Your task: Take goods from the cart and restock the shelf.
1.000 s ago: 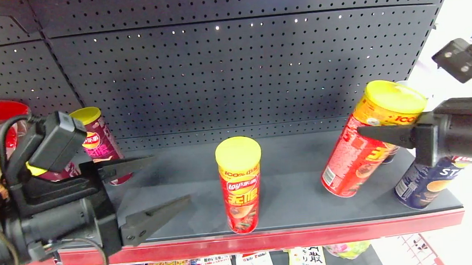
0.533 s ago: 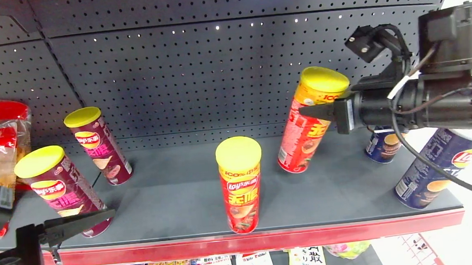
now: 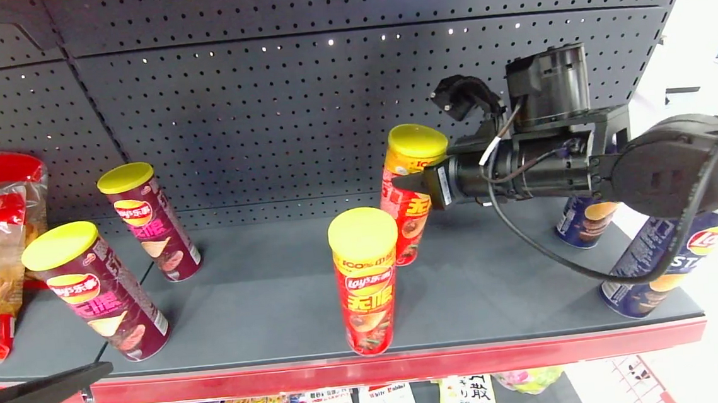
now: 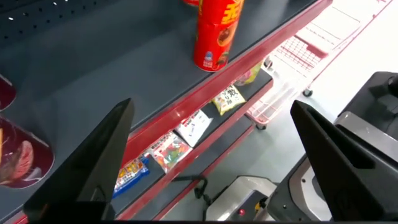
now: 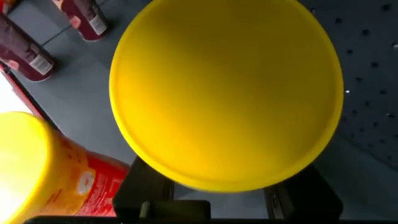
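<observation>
Here it comes: the right fingers, clamped on the tilted red can, have swung it from the shelf's right end to mid-shelf behind the front can, nearly stocked, while the left fingers, spread wide, have dropped below the front edge.

Head view down onto shelf; wrist views nearer, front red can shared.

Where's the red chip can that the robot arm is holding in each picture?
Head view: the held can is in the middle of the shelf, behind the front red can.
Left wrist view: a red scrap at the picture's edge, beyond the front red can, may be it; cannot tell.
Right wrist view: the held can is seen from above, its yellow lid in the middle.
Shared landmark: the front red can at the shelf's edge.
</observation>
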Motion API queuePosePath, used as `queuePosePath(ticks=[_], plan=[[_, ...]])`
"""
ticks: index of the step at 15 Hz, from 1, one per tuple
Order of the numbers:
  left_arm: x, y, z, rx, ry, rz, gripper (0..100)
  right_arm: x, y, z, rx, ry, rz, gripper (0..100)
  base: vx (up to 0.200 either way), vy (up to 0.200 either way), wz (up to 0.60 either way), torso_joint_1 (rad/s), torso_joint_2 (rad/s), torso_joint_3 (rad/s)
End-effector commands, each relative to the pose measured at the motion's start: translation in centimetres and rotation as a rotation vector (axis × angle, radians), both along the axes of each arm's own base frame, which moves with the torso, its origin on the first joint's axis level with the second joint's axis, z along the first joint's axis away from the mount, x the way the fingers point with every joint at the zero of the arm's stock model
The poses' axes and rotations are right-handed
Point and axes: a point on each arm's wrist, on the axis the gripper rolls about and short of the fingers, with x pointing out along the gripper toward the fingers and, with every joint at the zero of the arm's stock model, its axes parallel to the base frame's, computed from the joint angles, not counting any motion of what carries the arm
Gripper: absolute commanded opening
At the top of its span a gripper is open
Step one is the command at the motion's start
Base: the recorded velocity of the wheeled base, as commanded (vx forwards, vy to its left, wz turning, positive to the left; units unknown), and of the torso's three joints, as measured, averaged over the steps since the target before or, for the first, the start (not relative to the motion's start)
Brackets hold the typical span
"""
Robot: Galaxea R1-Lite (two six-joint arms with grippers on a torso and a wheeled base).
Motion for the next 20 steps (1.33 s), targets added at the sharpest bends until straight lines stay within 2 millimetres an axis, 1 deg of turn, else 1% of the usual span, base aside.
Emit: queuePosePath(ticks=[1,4,5,12,18,19,20], plan=[[-0.4,0.2,0.1,-0.008,-0.019,0.008,100,0.7,0.9,-1.4,-0.022,0.028,0.006,0,0.000,0.000,0.00,0.000,0.00,0.000],[-0.5,0.3,0.2,-0.012,-0.030,0.013,100,1.1,1.7,-1.7,-0.030,0.023,0.015,0,0.000,0.000,0.00,0.000,0.00,0.000],[-0.6,0.3,0.2,-0.011,-0.032,0.018,100,1.4,1.9,-1.6,-0.026,0.016,0.015,0,0.000,0.000,0.00,0.000,0.00,0.000],[-0.6,0.4,0.2,-0.012,-0.038,0.032,100,2.0,2.8,-2.5,-0.034,0.026,0.025,0,0.000,0.000,0.00,0.000,0.00,0.000],[-0.6,0.4,0.1,-0.025,-0.020,0.037,100,2.3,3.1,-2.9,-0.042,0.033,0.027,0,0.000,0.000,0.00,0.000,0.00,0.000],[-0.6,0.4,0.1,-0.027,-0.019,0.038,100,2.2,3.1,-2.9,-0.043,0.032,0.030,100,0.000,0.000,0.00,0.000,0.00,0.000],[-0.6,0.4,0.1,-0.026,-0.017,0.038,100,2.2,3.3,-3.0,-0.044,0.033,0.033,100,0.000,0.000,0.00,0.000,0.00,0.000]])
